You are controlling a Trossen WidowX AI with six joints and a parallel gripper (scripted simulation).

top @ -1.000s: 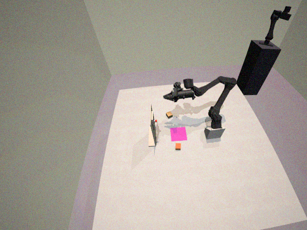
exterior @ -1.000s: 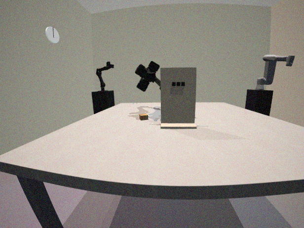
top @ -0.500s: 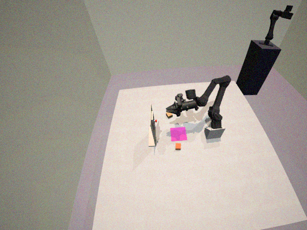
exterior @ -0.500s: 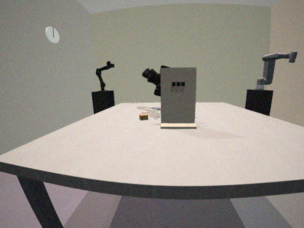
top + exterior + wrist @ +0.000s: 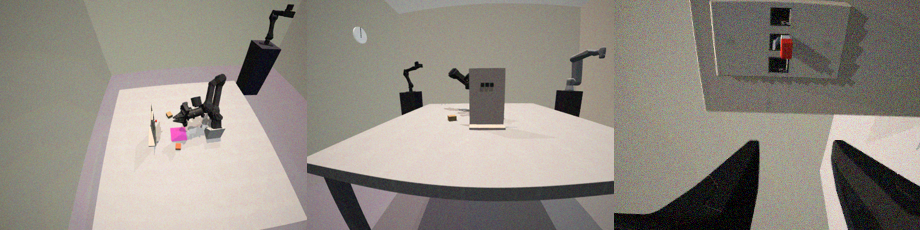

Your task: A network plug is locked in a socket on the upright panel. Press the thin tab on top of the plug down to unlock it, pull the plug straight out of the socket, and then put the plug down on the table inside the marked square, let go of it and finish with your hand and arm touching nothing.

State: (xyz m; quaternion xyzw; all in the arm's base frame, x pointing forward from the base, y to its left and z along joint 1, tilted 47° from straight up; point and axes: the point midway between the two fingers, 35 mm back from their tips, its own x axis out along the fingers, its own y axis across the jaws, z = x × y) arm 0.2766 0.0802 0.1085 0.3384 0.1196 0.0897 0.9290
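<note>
1. Red marks the plug [image 5: 786,47]: it sits in the middle of three sockets on the panel [image 5: 814,95], not yet pulled. Tab too small to make out.
2. Gripper [image 5: 177,118] hangs off the table, well apart from the panel, aimed straight at the socket plate [image 5: 743,38]. In the wrist view the plug lies above the gap between the fingers, so the line of approach looks roughly set.
3. Fingers part-closed, gripping nothing. Likely narrowed in advance to suit a small plug and reach its tab; that is a guess.
4. Pink square [image 5: 178,133] lies on the table [image 5: 199,186] between panel and arm base, just below the gripper: a short carry once the plug is free.
5. Tan block [image 5: 169,114] near the gripper's far side; orange block [image 5: 178,146] just beside the square. Both are best avoided.
6. Stage: approach only, unlocking not begun.
</note>
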